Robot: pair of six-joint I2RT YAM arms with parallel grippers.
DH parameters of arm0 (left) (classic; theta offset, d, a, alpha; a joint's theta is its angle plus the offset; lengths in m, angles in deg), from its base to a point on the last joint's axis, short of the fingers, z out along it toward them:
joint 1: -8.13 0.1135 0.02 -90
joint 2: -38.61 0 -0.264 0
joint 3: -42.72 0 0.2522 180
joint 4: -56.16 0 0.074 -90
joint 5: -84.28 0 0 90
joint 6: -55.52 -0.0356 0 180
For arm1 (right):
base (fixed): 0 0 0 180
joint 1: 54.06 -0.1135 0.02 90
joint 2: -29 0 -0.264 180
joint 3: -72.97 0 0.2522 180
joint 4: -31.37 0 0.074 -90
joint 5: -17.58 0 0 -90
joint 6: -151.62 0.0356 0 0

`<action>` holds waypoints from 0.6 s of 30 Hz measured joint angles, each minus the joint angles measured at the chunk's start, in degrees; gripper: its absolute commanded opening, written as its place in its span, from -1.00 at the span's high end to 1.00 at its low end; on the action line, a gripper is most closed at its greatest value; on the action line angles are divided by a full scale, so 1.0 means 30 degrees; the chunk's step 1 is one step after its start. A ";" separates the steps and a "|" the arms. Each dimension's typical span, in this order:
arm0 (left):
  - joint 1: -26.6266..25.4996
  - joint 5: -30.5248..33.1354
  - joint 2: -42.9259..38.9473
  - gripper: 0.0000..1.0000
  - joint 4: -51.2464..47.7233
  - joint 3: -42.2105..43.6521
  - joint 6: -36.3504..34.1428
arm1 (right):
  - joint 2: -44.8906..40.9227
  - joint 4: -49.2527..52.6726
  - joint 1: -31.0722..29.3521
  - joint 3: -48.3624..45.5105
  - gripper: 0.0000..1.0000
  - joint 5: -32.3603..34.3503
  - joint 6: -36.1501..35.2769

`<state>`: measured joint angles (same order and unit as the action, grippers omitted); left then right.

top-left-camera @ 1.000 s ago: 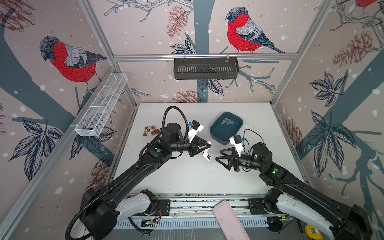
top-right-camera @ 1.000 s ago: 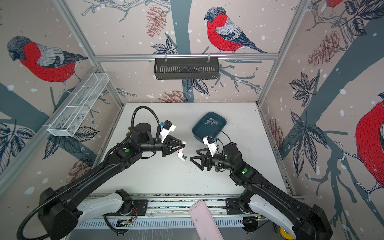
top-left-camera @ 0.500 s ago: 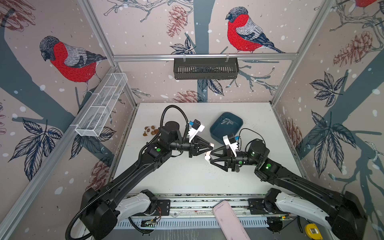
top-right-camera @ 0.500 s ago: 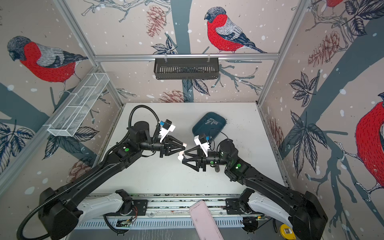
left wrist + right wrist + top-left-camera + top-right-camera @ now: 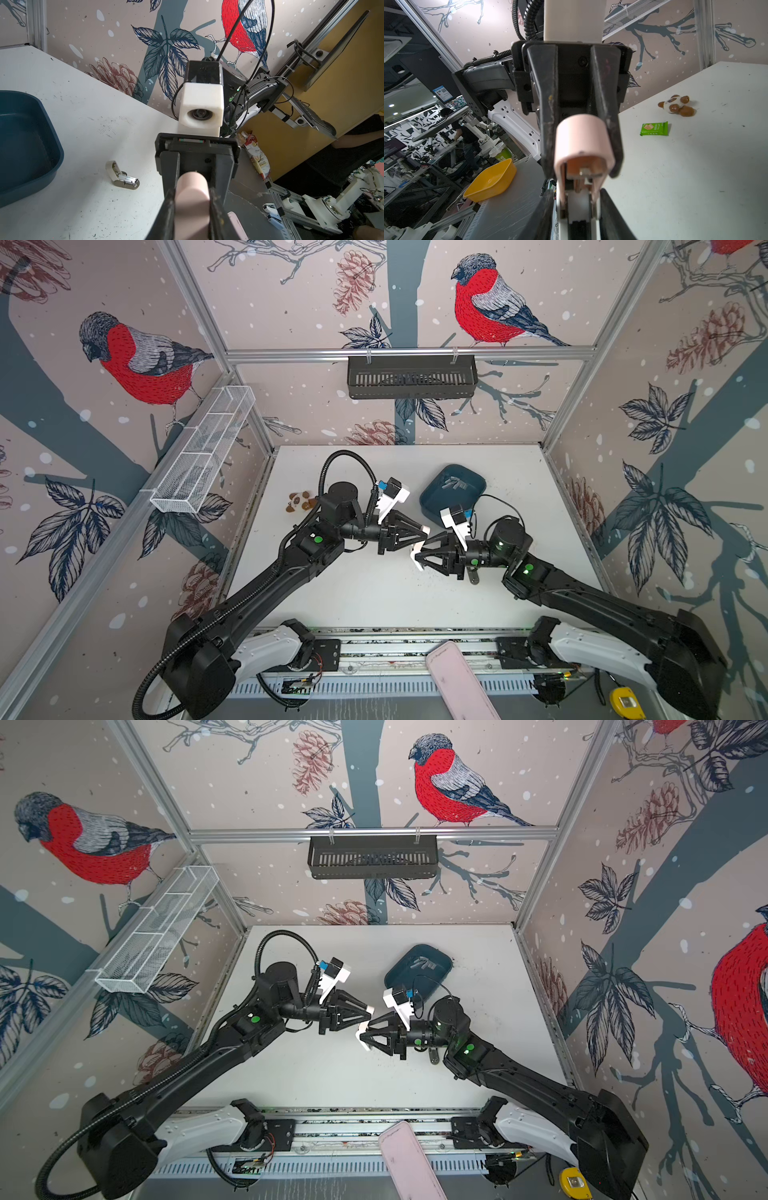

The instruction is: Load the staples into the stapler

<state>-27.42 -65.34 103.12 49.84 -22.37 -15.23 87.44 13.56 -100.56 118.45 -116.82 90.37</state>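
1. Where the two arms meet over the middle of the counter (image 5: 374, 597), the left fingers (image 5: 548, 93) are drawn in to a narrow gap on the pink stapler (image 5: 583, 137). One finger lies on each side face, and the stapler is held clear of the surface.
2. The right fingers (image 5: 612, 212) flank the stapler's other end closely. The right wrist view blurs them and cuts them off at its edge, so I cannot tell whether they press on it or only stand beside it.
3. Between them the stapler's end is hollow, with small metal parts inside and a pale strip running toward the camera. What that strip is cannot be made out.
4. In both top views the stapler shows only as a pale fleck where the black fingertips meet, mostly hidden.
5. The staples (image 5: 454, 483) lie in the dark blue tray (image 5: 436, 504) on the far part of the counter, well apart from the stapler. They are a few thin grey bars, too small to count, and the right wrist camera covers the tray's near edge.
6. A second pale stapler (image 5: 122, 176) lies open on the counter near the tray, its silver channel exposed. Whether it holds anything is unclear.
7. A panda toy (image 5: 301, 502) sits toward the left wall. A green packet (image 5: 654, 128) lies near it, seen only from the right wrist.
8. A flat pink thing (image 5: 457, 684) at the front rail is cut off by the picture's edge.
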 measured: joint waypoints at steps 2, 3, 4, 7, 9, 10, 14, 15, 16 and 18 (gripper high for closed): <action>0.0000 -0.0058 0.0000 0.78 0.0000 0.0015 -0.0007 | 0.0051 -0.0036 -0.0015 0.0000 0.48 -0.0007 0.0007; 0.0000 -0.0058 0.0000 0.77 0.0015 0.0022 -0.0007 | 0.0058 -0.0036 -0.0015 0.0000 0.50 0.0000 0.0007; 0.0000 -0.0058 0.0000 0.76 0.0022 0.0036 -0.0015 | 0.0066 -0.0036 -0.0015 0.0000 0.53 0.0029 0.0007; 0.0000 -0.0051 -0.0015 0.63 0.0073 0.0080 -0.0022 | 0.0066 -0.0036 -0.0015 -0.0022 0.58 0.0080 0.0007; 0.0000 -0.0015 -0.0036 0.45 0.0066 0.0117 -0.0073 | 0.0058 -0.0044 -0.0015 -0.0051 0.61 0.0138 0.0007; 0.0000 0.0036 -0.0051 0.30 0.0051 0.0124 -0.0095 | 0.0044 -0.0036 -0.0022 -0.0058 0.61 0.0211 0.0000; 0.0007 0.1013 -0.0204 -0.92 -0.0481 0.0102 -0.0568 | -0.0146 0.0444 -0.0029 -0.0160 0.61 0.1078 -0.0087; 0.0022 0.1435 -0.0248 -0.96 -0.0794 0.0066 -0.0699 | -0.0211 0.0699 -0.0029 -0.0204 0.61 0.1304 -0.0168; 0.0044 0.1851 -0.0321 -0.96 -0.1158 0.0022 -0.0882 | -0.0299 0.1064 -0.0036 -0.0248 0.61 0.1559 -0.0226; 0.0087 0.2914 -0.0641 -0.96 -0.1923 -0.0051 -0.1129 | -0.0539 0.2069 -0.0066 -0.0270 0.61 0.2331 -0.0532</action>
<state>-27.16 -56.59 101.19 44.07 -22.52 -18.62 85.82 19.77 -100.76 117.65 -109.82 88.77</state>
